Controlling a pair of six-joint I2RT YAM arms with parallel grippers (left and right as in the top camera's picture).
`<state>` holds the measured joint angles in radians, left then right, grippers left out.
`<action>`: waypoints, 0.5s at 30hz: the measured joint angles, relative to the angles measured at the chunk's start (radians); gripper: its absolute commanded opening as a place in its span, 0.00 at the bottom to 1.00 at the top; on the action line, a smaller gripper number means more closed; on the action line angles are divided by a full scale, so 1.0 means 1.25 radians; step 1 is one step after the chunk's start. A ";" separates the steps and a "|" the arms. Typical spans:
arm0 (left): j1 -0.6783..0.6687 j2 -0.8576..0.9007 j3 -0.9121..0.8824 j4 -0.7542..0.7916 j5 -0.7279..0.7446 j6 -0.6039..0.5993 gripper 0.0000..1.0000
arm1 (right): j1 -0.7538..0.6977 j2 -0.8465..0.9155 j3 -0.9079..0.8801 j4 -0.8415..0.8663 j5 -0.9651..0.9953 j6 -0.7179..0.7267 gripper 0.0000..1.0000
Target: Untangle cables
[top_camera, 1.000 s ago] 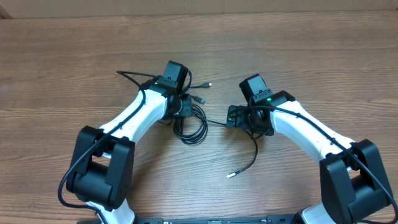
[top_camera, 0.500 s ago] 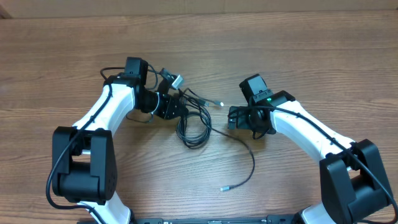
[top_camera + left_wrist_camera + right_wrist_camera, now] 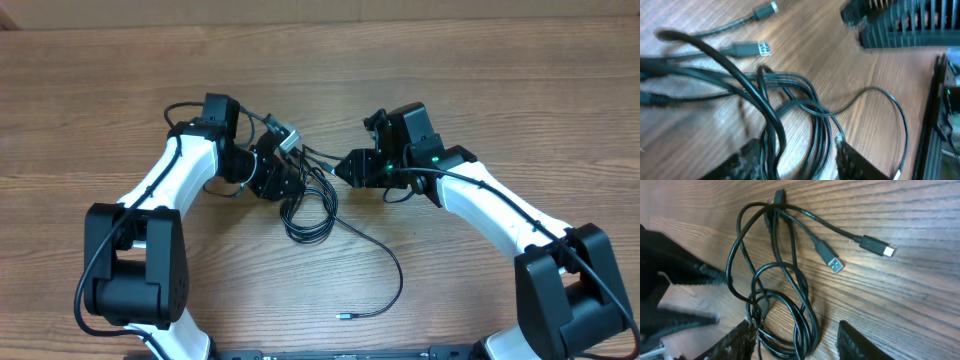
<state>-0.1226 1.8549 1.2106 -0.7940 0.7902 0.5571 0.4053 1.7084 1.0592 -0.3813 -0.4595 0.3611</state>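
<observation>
Left claw (image 3: 797, 148), right claw (image 3: 796, 328), seemingly agape, straddle tangled cables (image 3: 791, 272).

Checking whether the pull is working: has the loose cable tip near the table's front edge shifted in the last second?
Yes. The loose cable tip slid nearer the table's front edge and leftward in the overhead view.
</observation>
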 measured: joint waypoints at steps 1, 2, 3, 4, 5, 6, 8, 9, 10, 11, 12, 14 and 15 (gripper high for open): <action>0.000 0.000 0.000 -0.019 -0.013 -0.013 0.63 | 0.000 0.000 0.000 0.007 0.003 0.000 0.45; 0.000 0.000 0.000 -0.033 -0.031 -0.038 0.67 | 0.000 0.000 0.000 0.011 0.005 0.000 0.43; 0.000 0.000 0.000 -0.046 -0.053 -0.068 0.74 | 0.000 0.000 0.000 0.011 0.005 0.000 0.43; 0.000 0.000 -0.002 -0.057 -0.083 -0.105 0.86 | 0.000 0.000 0.000 0.009 0.006 0.000 0.43; 0.000 0.000 -0.006 -0.059 -0.101 -0.127 0.87 | 0.000 0.000 0.000 0.007 0.006 0.000 0.43; 0.000 0.000 -0.020 -0.060 -0.129 -0.157 0.86 | 0.000 0.000 0.000 0.005 0.006 0.001 0.44; 0.000 0.000 -0.047 -0.054 -0.149 -0.180 0.67 | 0.000 0.000 -0.001 0.005 0.009 0.000 0.47; 0.000 0.000 -0.074 -0.041 -0.159 -0.191 0.71 | 0.000 0.000 -0.002 0.006 0.011 -0.001 0.47; 0.000 0.000 -0.095 -0.032 -0.164 -0.197 1.00 | 0.000 0.000 -0.005 0.010 0.012 -0.002 0.49; 0.000 0.000 -0.108 -0.020 -0.168 -0.202 1.00 | 0.000 0.000 -0.005 0.013 0.014 -0.002 0.49; 0.000 -0.001 -0.114 -0.016 -0.156 -0.205 1.00 | 0.000 0.004 -0.005 0.018 0.015 -0.003 0.50; 0.000 -0.011 -0.115 0.013 -0.160 -0.211 1.00 | 0.000 0.021 -0.005 0.019 0.015 -0.003 0.50; 0.000 -0.011 -0.116 0.032 -0.161 -0.211 1.00 | 0.000 0.032 -0.005 0.019 0.016 -0.003 0.50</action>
<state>-0.1226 1.8416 1.0660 -0.7536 0.5892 0.2939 0.4057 1.7489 1.0523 -0.3580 -0.4400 0.3576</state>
